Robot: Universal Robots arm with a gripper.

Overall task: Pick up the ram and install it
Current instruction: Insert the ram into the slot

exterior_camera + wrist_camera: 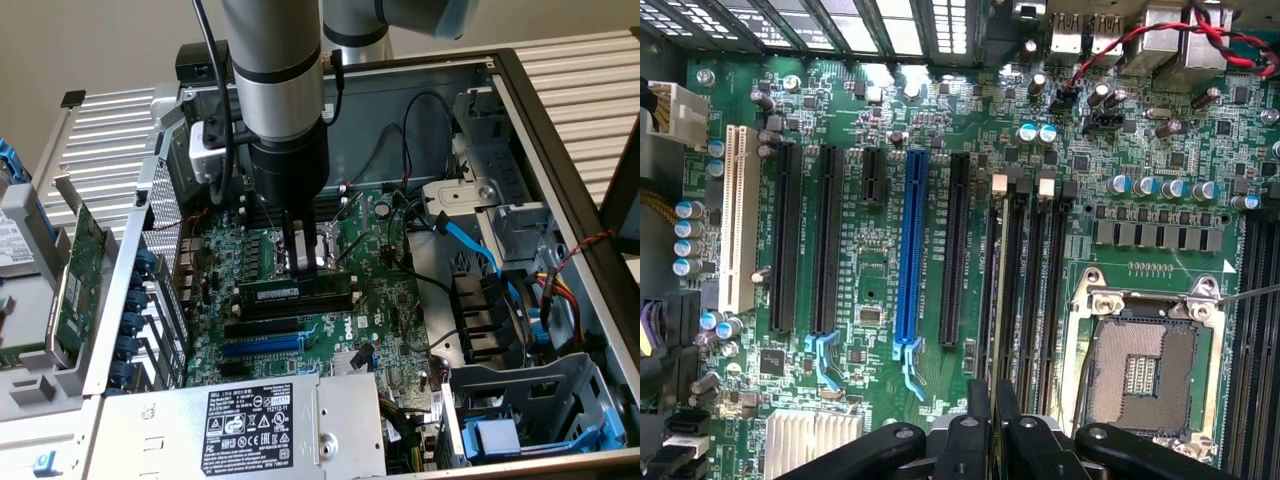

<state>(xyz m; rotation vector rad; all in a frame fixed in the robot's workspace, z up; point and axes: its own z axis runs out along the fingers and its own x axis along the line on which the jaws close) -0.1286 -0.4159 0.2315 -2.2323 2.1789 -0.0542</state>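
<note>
The green ram (pixel 296 291) stands upright in a black slot (pixel 300 305).

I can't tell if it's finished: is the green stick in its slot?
In: the ram stands on edge in the memory slots, gripper pinching it. Clicked home? Cannot tell.

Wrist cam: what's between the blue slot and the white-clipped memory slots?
One long black expansion slot, running parallel to both; the wrist view shows it.
</note>
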